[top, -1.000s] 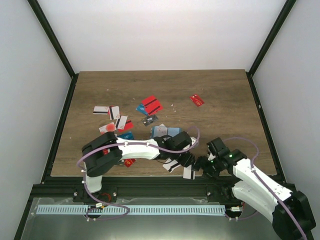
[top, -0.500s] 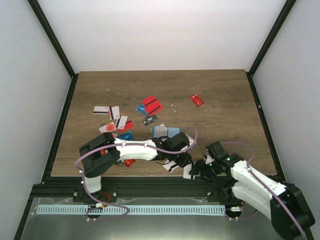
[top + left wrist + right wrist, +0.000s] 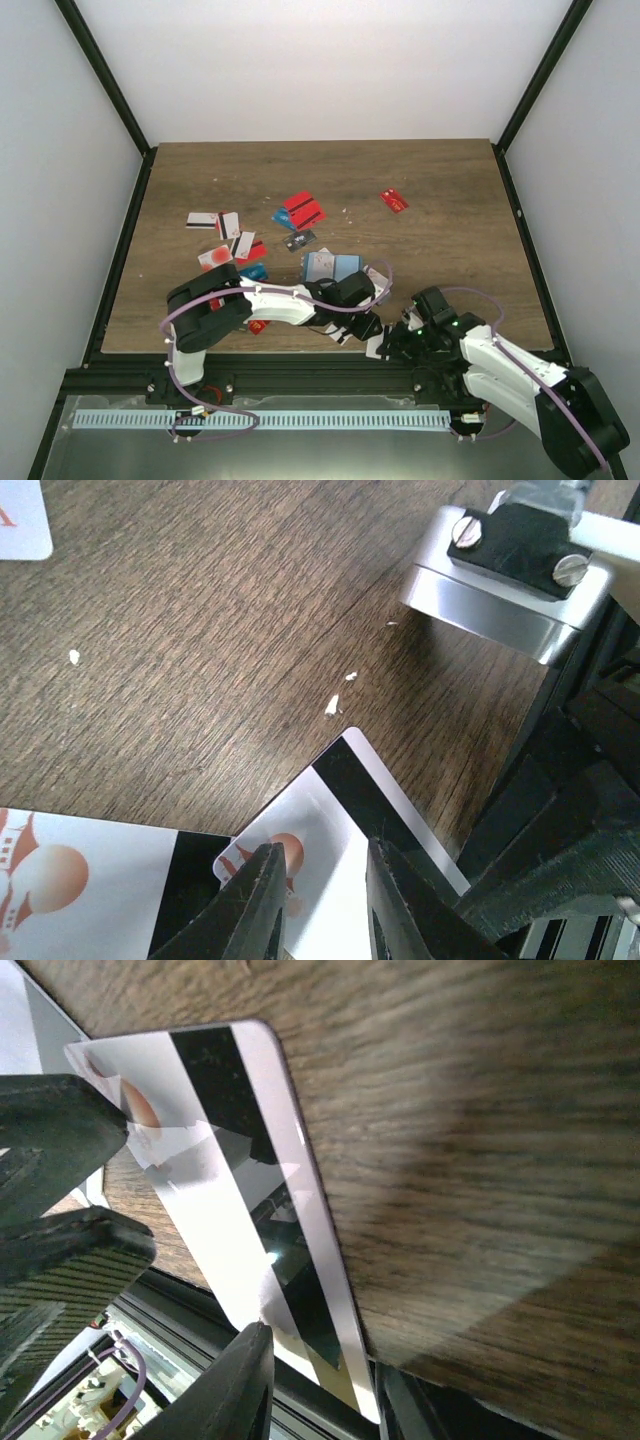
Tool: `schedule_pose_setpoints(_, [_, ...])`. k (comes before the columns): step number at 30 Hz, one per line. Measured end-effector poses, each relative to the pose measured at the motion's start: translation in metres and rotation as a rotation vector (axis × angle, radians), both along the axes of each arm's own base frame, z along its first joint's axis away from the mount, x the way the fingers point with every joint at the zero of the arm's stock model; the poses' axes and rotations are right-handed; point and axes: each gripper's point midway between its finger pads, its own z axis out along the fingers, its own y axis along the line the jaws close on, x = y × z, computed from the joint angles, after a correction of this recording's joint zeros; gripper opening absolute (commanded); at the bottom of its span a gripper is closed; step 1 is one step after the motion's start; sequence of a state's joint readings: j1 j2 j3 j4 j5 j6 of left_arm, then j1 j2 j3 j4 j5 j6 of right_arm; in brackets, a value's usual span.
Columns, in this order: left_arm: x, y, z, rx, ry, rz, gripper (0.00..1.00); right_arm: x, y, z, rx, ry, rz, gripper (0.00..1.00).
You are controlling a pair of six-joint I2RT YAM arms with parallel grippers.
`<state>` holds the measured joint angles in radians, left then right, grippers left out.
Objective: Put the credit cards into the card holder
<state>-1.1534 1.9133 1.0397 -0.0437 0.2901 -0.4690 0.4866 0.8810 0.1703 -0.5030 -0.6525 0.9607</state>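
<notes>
One teal-blue folding card holder (image 3: 330,266) is lying mid-way across the brown wooden table (image 3: 450,220), among at least a dozen scattered thin plastic credit cards (image 3: 303,210). The left gripper (image 3: 322,850) is sitting, narrowly parted, over one white black-striped card (image 3: 320,820) that is overhanging the near edge. The right gripper (image 3: 393,343) is meeting that card; its aperture cannot be told.

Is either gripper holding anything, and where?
Cannot tell: right gripper flanks the overhanging end of the white, black-striped plastic card; left gripper holds nothing.
</notes>
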Motion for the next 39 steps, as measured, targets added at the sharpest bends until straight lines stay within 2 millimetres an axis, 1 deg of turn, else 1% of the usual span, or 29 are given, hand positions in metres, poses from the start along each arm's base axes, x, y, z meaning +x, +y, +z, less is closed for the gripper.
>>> schedule_pose_setpoints(5, [-0.001, -0.001, 0.0, -0.027, 0.004, 0.004, 0.25, 0.0, 0.001, 0.0, 0.008, -0.008, 0.004, 0.11])
schedule_pose_setpoints(9, [-0.001, 0.001, 0.0, -0.035, 0.01, 0.015, 0.25, 0.0, 0.004, 0.004, 0.035, -0.016, 0.007, 0.01])
schedule_pose_setpoints(13, [0.0, 0.005, 0.003, -0.024, 0.006, 0.03, 0.27, 0.004, 0.005, 0.01, 0.051, -0.048, 0.008, 0.01])
schedule_pose_setpoints(15, [0.001, 0.011, 0.007, -0.003, 0.002, 0.049, 0.32, 0.007, 0.007, 0.015, 0.058, -0.072, 0.006, 0.01])
schedule_pose_setpoints(17, [0.006, 0.016, 0.017, -0.001, -0.009, 0.072, 0.36, 0.013, 0.008, 0.024, 0.061, -0.106, 0.0, 0.01])
schedule_pose_setpoints(18, [0.011, 0.019, 0.026, -0.008, -0.017, 0.09, 0.38, 0.017, 0.008, 0.028, 0.059, -0.126, -0.005, 0.01])
schedule_pose_setpoints(20, [0.026, 0.026, 0.05, -0.04, -0.048, 0.134, 0.42, 0.027, 0.008, 0.04, 0.055, -0.174, -0.017, 0.01])
schedule_pose_setpoints(23, [0.056, 0.041, 0.09, -0.104, -0.107, 0.216, 0.46, 0.041, 0.011, 0.058, 0.063, -0.248, -0.029, 0.01])
schedule_pose_setpoints(26, [0.087, 0.065, 0.127, -0.155, -0.173, 0.303, 0.46, 0.054, 0.016, 0.079, 0.086, -0.324, -0.027, 0.01])
schedule_pose_setpoints(29, [0.11, 0.089, 0.149, -0.181, -0.213, 0.368, 0.46, 0.065, 0.021, 0.096, 0.113, -0.397, -0.014, 0.01])
schedule_pose_setpoints(31, [0.123, 0.107, 0.155, -0.184, -0.229, 0.406, 0.46, 0.073, 0.026, 0.11, 0.136, -0.459, -0.003, 0.01])
schedule_pose_setpoints(33, [0.129, 0.123, 0.155, -0.183, -0.228, 0.432, 0.47, 0.08, 0.03, 0.122, 0.156, -0.517, 0.011, 0.01])
schedule_pose_setpoints(36, [0.131, 0.142, 0.152, -0.191, -0.206, 0.443, 0.46, 0.092, 0.04, 0.144, 0.213, -0.625, 0.041, 0.01])
schedule_pose_setpoints(39, [0.125, 0.154, 0.154, -0.235, -0.167, 0.426, 0.47, 0.1, 0.051, 0.163, 0.289, -0.714, 0.073, 0.01])
